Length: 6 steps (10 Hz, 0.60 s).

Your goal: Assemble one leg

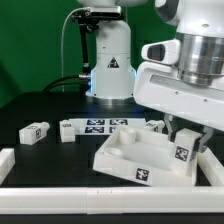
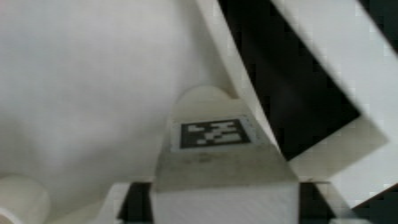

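In the wrist view a white leg with a black-and-white tag sits between my dark fingers. The gripper is shut on it. Behind the leg lies the large white square rimmed panel, seen from close above. In the exterior view my gripper hangs low over the right rear corner of that panel; the held leg is plainly visible below the hand there. Another loose leg lies at the exterior view's left, and one more lies beside the marker board.
The marker board lies behind the panel. A white rail runs along the front edge of the table and another stands at the exterior view's left. The robot base stands at the back.
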Motion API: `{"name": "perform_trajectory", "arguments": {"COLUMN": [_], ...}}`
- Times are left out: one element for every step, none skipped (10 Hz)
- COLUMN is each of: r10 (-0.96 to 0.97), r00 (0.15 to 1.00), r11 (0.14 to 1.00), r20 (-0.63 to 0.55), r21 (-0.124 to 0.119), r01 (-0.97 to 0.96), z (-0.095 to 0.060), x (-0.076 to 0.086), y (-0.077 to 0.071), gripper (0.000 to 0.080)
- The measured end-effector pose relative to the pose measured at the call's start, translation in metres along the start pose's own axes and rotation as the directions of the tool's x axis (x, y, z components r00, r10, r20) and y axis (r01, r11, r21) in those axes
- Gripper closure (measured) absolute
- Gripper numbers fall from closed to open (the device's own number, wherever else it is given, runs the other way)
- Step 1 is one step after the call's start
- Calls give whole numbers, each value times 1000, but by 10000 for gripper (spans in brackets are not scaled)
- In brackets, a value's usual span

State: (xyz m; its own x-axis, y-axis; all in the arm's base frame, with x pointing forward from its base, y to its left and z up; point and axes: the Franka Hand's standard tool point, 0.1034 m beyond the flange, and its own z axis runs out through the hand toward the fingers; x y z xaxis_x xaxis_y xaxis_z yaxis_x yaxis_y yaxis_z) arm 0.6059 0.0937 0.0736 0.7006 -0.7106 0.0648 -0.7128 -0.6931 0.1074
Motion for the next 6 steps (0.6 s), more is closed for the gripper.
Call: {"name": "perform_trajectory", "arguments": {"r10": [90, 143, 188, 188, 186, 186], "r00": [996, 990, 982, 982, 982, 982], "r11": [996, 989, 981, 981, 981, 981], "r20": [-3, -15, -27, -30, -29, -30], "r21": [-18, -28, -38, -45, -44, -43], "r01": [-90, -143, -189, -189, -187, -187], "z": [1, 1, 2, 2, 2, 2], "x": [3, 5, 7, 7, 7, 7], "y": [6, 10, 15, 17, 17, 16], "gripper": [498, 496, 496, 481, 481, 481]}}
